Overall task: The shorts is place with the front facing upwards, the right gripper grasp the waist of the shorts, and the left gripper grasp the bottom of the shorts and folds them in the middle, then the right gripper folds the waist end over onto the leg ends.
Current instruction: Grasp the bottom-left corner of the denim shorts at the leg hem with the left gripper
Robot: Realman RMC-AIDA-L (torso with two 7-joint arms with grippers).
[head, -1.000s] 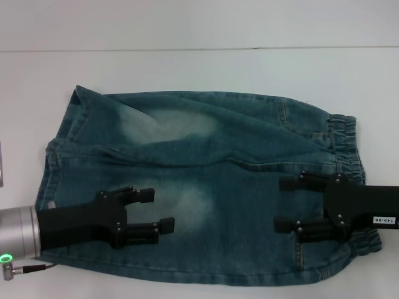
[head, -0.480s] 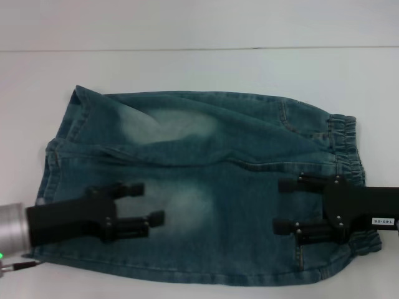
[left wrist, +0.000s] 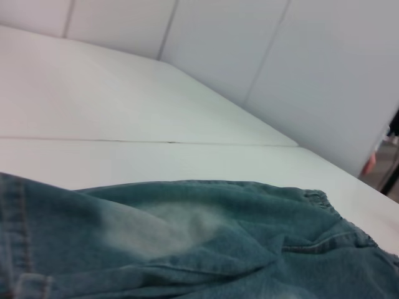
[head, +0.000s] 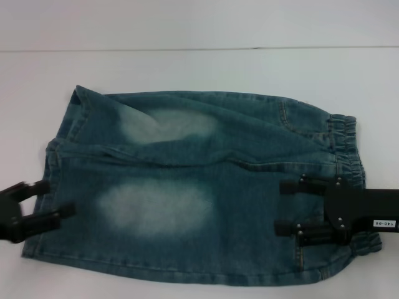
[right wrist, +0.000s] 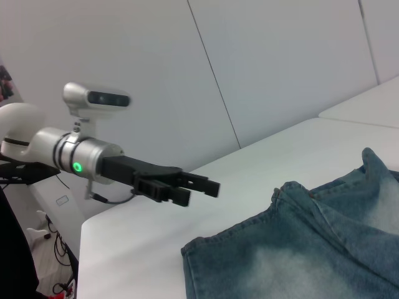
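The blue-green denim shorts lie flat on the white table, front up, with the gathered waist at the right and the leg ends at the left. My left gripper is open at the far left, over the hem of the near leg, and holds nothing. In the right wrist view the left gripper hovers just off the hem edge of the shorts. My right gripper is open above the near part of the shorts, just inside the waist. The left wrist view shows the shorts and their waist.
The white table reaches beyond the shorts on the far side and at the left. A seam line crosses it near the back. White wall panels stand behind the table.
My left gripper has pulled back to the left, from over the near leg's pale patch to the hem edge. The right gripper and the shorts have not moved.
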